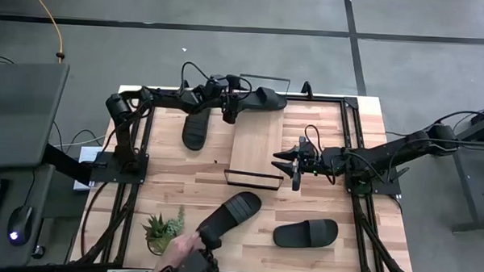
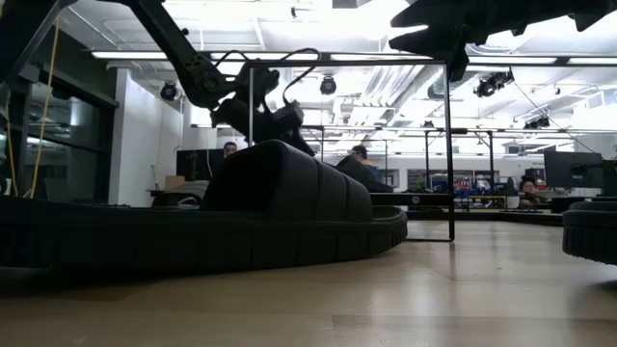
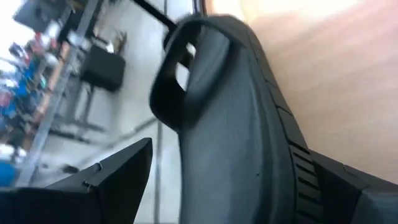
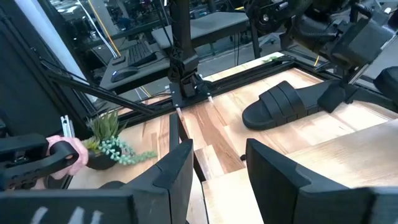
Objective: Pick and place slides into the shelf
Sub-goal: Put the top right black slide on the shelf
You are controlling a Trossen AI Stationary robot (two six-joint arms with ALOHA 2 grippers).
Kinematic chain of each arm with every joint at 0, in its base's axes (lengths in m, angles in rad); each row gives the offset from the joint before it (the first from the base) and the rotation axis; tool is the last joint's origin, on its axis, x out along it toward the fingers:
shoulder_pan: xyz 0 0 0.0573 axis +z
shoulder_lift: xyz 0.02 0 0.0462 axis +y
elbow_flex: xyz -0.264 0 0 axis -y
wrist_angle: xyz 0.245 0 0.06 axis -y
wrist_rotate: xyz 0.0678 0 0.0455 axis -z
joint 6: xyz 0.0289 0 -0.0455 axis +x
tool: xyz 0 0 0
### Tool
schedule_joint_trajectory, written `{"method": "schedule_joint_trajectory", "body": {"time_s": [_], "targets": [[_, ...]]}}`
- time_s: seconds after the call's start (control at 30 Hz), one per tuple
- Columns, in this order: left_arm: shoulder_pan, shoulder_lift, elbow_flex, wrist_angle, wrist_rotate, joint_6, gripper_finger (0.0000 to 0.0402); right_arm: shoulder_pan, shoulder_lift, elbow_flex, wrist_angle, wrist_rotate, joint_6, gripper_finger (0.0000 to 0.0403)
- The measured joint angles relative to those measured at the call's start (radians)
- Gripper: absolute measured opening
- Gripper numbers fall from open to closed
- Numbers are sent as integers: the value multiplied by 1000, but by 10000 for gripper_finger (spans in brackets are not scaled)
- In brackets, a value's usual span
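The shelf (image 1: pixel 258 149), a light-wood board in a black wire frame, lies mid-table. One black slide (image 1: pixel 269 96) lies sole-down across its far end, and my open left gripper (image 1: pixel 237 102) stands at that slide's end. In the left wrist view the slide (image 3: pixel 236 124) fills the gap between the fingers. A second slide (image 1: pixel 195 128) lies on the table left of the shelf. Two more lie near the front edge, one (image 1: pixel 231 215) in the middle and one (image 1: pixel 305 233) to the right. My right gripper (image 1: pixel 283 162) hovers open over the shelf's right side, with nothing between its fingers (image 4: pixel 217 168). My left gripper comes level at the slide on the shelf's far end, from the table's left, with its fingers on either side of that end. One finger (image 3: pixel 118 174) stands clear of the slide's side. The slide's sole edge (image 3: pixel 298 155) hides the other finger, so I cannot tell whether it touches.
A small potted plant (image 1: pixel 162 228) stands at the front left. Beside it a person's hand (image 1: pixel 182 245) reaches in at the near slide's end. Black frame rails (image 1: pixel 351 140) run along the table's sides. In the low view the near slide (image 2: pixel 241 222) blocks much of the table.
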Motion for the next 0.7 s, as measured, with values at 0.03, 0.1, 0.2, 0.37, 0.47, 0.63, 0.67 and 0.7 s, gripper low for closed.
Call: {"method": "schedule_joint_trajectory", "body": {"time_s": [0.03,0.1,0.2,0.37,0.47,0.63,0.67,0.7], "targets": [[-2,-5,3,-26,-15,-14,328,0,0,0,-1,0,0,140],[-14,-6,32,-96,-50,-68,328,0,0,0,-1,0,0,140],[-21,-7,86,-240,-82,-154,328,0,0,0,-1,-2,1,140],[-32,-7,171,-447,-90,-236,328,0,0,0,-1,-7,1,140],[-33,-7,219,-541,-82,-279,328,0,0,0,-1,-18,3,140],[-34,-9,263,-659,-16,-325,328,0,0,0,-22,-27,18,140],[-34,-12,269,-676,-10,-331,328,0,0,0,-29,-27,18,140],[-34,-16,270,-695,-2,-334,328,-1,0,0,-39,-26,17,140]]}}
